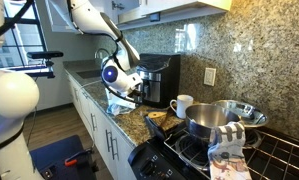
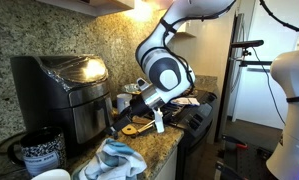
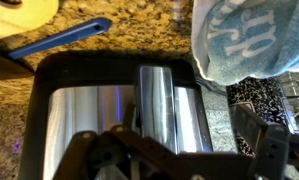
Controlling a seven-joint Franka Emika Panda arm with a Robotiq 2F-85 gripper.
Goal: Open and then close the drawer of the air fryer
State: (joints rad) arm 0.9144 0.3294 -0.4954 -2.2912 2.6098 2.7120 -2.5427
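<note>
Reaching across the granite tabletop (image 2: 159, 148) for the air fryer (image 2: 59, 95), its drawer (image 3: 89, 120) apparently shut.
Fingers (image 3: 272, 150) stand wide apart, empty, just before the drawer's silver handle (image 3: 164, 100). Closing off-centre could slip off the handle; a hard tug might drag the whole fryer forward toward the cloth (image 2: 114, 158).

Glossy black air fryer (image 2: 54, 100), speckled stone countertop (image 3: 139, 12)
</note>
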